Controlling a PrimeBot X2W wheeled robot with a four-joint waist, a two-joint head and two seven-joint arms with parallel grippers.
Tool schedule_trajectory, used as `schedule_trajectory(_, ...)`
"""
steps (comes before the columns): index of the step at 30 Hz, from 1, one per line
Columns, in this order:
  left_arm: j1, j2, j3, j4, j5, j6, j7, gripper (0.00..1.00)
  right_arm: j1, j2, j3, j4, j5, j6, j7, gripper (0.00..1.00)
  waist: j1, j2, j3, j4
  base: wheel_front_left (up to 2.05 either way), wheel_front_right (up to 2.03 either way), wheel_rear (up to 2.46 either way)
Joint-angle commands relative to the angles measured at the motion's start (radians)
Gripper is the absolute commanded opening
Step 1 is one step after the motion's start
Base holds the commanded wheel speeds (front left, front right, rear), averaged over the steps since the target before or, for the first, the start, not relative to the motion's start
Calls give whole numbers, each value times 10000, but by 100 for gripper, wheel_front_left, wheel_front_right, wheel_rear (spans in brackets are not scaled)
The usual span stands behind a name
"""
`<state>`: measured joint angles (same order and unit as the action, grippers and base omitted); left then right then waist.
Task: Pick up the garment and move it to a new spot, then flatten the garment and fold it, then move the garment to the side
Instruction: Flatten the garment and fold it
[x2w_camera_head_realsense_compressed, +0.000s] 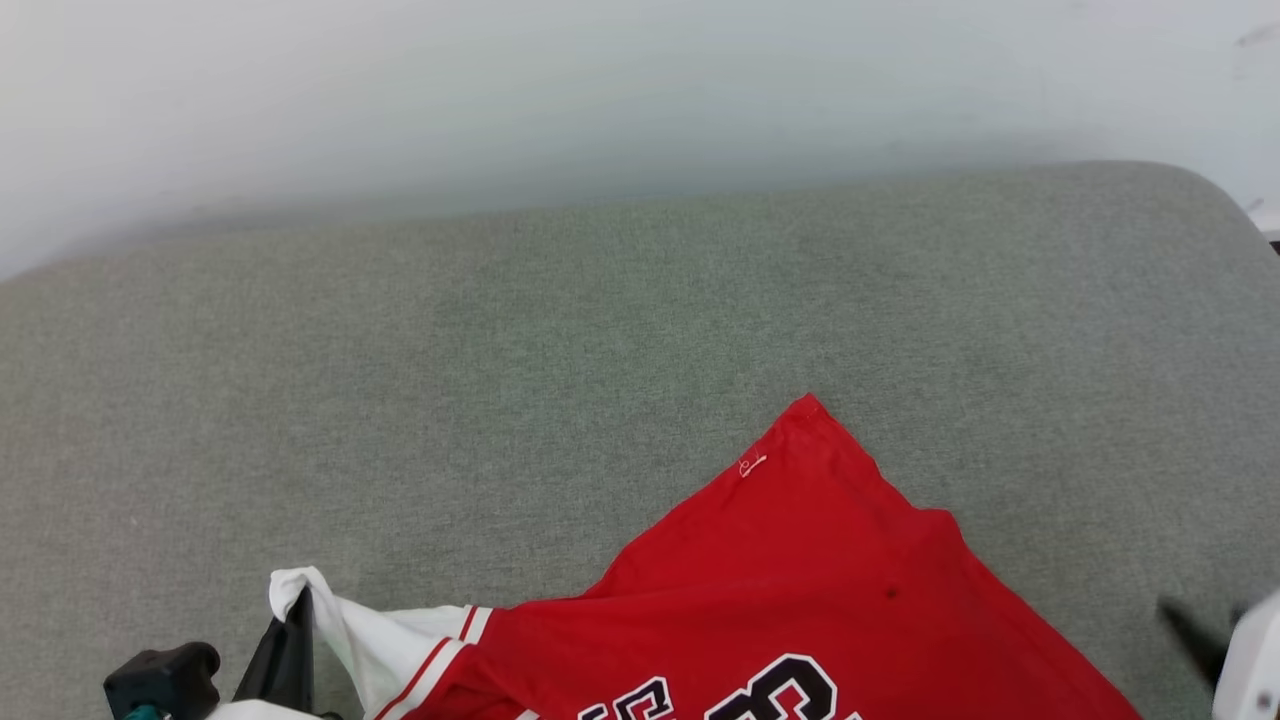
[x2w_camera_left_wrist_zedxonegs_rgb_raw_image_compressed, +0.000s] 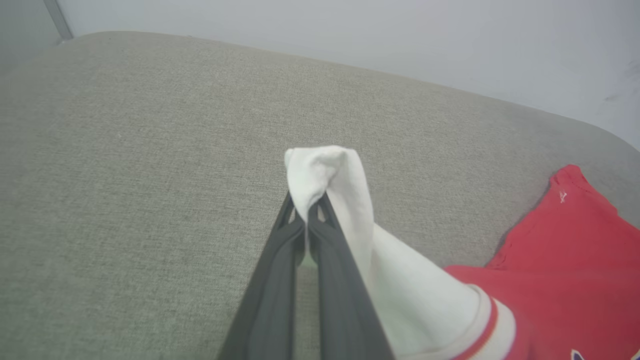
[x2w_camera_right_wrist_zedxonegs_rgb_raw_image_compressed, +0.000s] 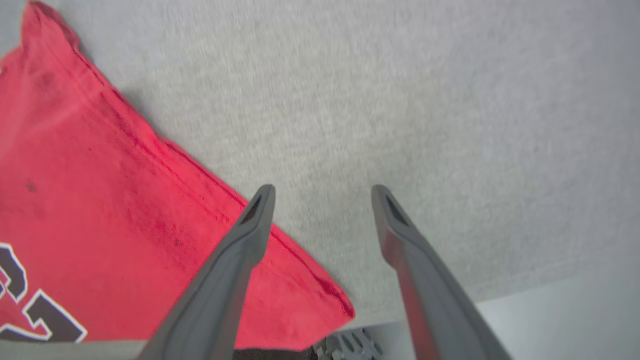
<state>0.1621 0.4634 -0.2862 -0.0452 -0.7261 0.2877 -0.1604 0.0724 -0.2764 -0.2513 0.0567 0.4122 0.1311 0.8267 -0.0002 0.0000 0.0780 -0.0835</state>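
Note:
The garment (x2w_camera_head_realsense_compressed: 800, 580), a red jersey with black white-edged lettering, lies at the near middle of a grey-green padded surface (x2w_camera_head_realsense_compressed: 560, 340), one red corner pointing away from me. Its white sleeve (x2w_camera_left_wrist_zedxonegs_rgb_raw_image_compressed: 350, 215) with red-and-white trim is lifted off the surface, and my left gripper (x2w_camera_left_wrist_zedxonegs_rgb_raw_image_compressed: 305, 207) is shut on the sleeve's tip. In the head view the left gripper (x2w_camera_head_realsense_compressed: 290, 630) sits at the lower left under the sleeve (x2w_camera_head_realsense_compressed: 340, 620). My right gripper (x2w_camera_right_wrist_zedxonegs_rgb_raw_image_compressed: 322, 195) stands open and holds nothing, just above the garment's red hem edge (x2w_camera_right_wrist_zedxonegs_rgb_raw_image_compressed: 100, 200). It shows blurred at the lower right (x2w_camera_head_realsense_compressed: 1185, 630).
The padded surface (x2w_camera_left_wrist_zedxonegs_rgb_raw_image_compressed: 150, 150) stretches bare to the far side and to the left, ending at a pale wall (x2w_camera_head_realsense_compressed: 600, 80). Its near edge (x2w_camera_right_wrist_zedxonegs_rgb_raw_image_compressed: 525, 295) is close to my right gripper.

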Motion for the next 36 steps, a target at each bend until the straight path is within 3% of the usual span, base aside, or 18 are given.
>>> schedule_trajectory(1, -147, 63, 1, -75, 50, 29, 54, 0, -648, 70, -98, -197, -146, -7, -825, 100, 2, 0, 136, 20, 0, 0, 0)
schedule_trajectory(5, -451, 108, -83, -276, 161, 25, 116, 0, -1829, 263, 23, -97, -139, -7, -2733, 100, 2, 0, 553, 207, 0, 0, 0)
schedule_trajectory(9, -967, 90, -218, -529, 340, -56, 139, 0, -3106, 88, 727, 282, 109, -7, -3221, 100, 2, 0, 1169, 533, 0, 0, 0)
schedule_trajectory(13, -1541, 0, -464, -684, 546, -178, 152, 0, -4339, -170, 1803, 624, 240, -7, -2120, 100, 2, 0, 1733, 901, 0, 0, 0)
schedule_trajectory(22, -2585, -393, -946, -568, 823, -505, -33, 0, -6232, -102, 3819, 1076, 17, -7, 1911, 100, 2, 0, 2686, 1675, 0, 0, 0)
schedule_trajectory(31, -2992, -711, -1152, -111, 762, -754, -253, 0, -6486, 16, 4914, 2742, 89, -7, 2931, 100, 2, 0, 3050, 1995, 0, 0, 0)
schedule_trajectory(32, -2998, -725, -1162, -73, 757, -762, -277, 0, -6463, 37, 5065, 2930, 177, -7, 2964, 46, 2, 0, 3054, 1995, 0, 0, 0)
schedule_trajectory(33, -3014, -725, -1161, -32, 750, -781, -278, 0, -6440, 76, 5185, 3092, 280, -7, 2999, 13, 2, 0, 3052, 1985, 0, 0, 0)
schedule_trajectory(34, -3032, -723, -1157, -2, 748, -798, -293, 0, -6427, 85, 5284, 3196, 373, -6, 3020, 0, 2, 0, 3051, 1970, 0, 0, 0)
schedule_trajectory(36, -3055, -701, -1143, 48, 732, -812, -304, 0, -6501, 53, 5444, 3338, 524, -6, 2965, 0, 2, 0, 3034, 1926, 0, 0, 0)
